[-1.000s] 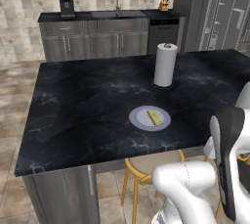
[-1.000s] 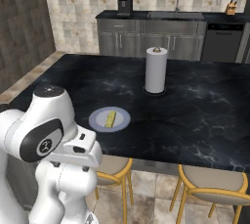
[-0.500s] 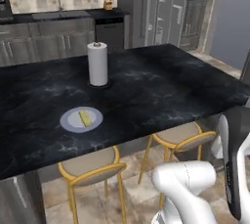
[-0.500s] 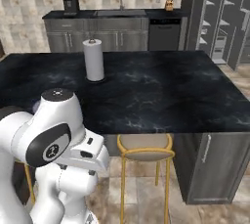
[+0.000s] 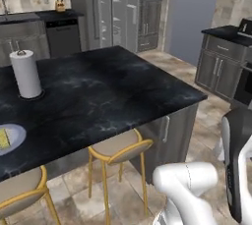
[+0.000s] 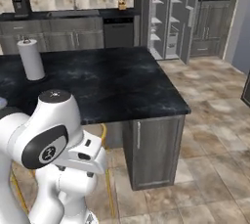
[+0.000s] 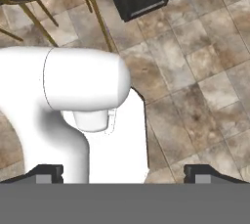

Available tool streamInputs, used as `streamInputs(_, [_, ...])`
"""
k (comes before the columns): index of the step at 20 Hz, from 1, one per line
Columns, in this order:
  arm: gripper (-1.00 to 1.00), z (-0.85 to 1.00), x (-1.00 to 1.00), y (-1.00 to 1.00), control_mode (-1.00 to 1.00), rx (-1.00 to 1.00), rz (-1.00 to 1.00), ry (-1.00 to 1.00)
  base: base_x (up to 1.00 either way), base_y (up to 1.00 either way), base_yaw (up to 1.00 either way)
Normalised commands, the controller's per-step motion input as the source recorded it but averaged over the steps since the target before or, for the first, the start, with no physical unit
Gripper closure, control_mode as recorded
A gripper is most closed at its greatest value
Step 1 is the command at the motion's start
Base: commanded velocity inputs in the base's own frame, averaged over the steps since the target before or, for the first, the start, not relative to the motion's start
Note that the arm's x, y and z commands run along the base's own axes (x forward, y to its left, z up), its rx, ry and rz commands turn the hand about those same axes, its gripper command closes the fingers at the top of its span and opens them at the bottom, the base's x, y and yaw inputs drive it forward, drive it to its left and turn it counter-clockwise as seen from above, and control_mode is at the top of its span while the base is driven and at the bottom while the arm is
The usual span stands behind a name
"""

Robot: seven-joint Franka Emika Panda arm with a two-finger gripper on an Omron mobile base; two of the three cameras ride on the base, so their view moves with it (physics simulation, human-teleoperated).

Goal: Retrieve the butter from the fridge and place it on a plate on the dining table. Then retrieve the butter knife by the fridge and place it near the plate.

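Here the butter [image 5: 4, 138] lies on the plate [image 5: 15, 135], at the left edge of the left base view, on the dining table [image 5: 108, 91], a black white-veined surface. It is a pale-yellow stick cut off by the frame edge, so its long axis appears to run away from the near rim of the surface, though not for certain. The paper towel roll [image 5: 25, 74] stands upright on the same surface, well apart from the plate. The fridge [image 6: 168, 15] stands beyond the far corner of the surface, open, with pale shelves showing. The pincer [image 7: 124, 173] looks down at the tiled floor [image 7: 195, 71] with its tips spread wide, grasping nothing. A yellow-framed stool [image 5: 118, 150] sits tucked under the near rim. No writing or label is readable.
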Motion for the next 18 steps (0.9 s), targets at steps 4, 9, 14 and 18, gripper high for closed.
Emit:
streamInputs(4, [-1.0, 0.0, 0.0, 0.0, 1.0, 0.0, 0.0, 0.0, 0.05, -1.0, -0.15])
streamInputs(9, [-1.0, 0.0, 0.0, 0.0, 1.0, 0.0, 0.0, 0.0, 0.0, -0.99, -0.16])
streamInputs(14, [-1.0, 0.0, 0.0, 0.0, 1.0, 0.0, 0.0, 0.0, 0.03, -0.97, -0.19])
streamInputs(18, [-1.0, 0.0, 0.0, 0.0, 1.0, 0.0, 0.0, 0.0, 0.1, -0.77, -0.2])
